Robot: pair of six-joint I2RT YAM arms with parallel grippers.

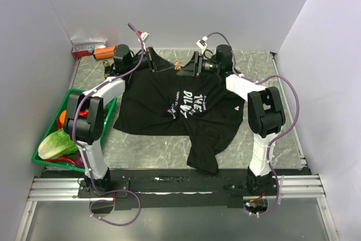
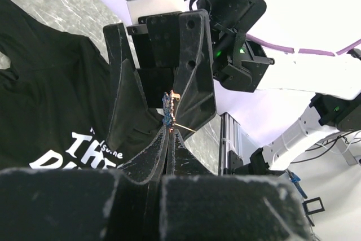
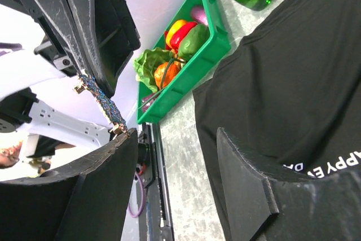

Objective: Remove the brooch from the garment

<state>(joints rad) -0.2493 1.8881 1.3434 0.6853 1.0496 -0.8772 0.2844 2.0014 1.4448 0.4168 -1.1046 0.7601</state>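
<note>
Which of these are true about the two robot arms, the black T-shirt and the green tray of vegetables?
1. The left gripper pinches the small blue-and-gold brooch. True.
2. The right gripper is clamped shut. False: its jaws stand open.
3. The green plastic tray sits at the table's right side. False: it sits at the left.
4. The black short-sleeved T-shirt lies with its white lettering facing up. True.

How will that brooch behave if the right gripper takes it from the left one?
Probably light and stiff: the brooch sticks out straight from the shut left gripper with no sag. Likely slippery and easy to drop: it looks thin, with a fine wire pin poking out sideways.
</note>
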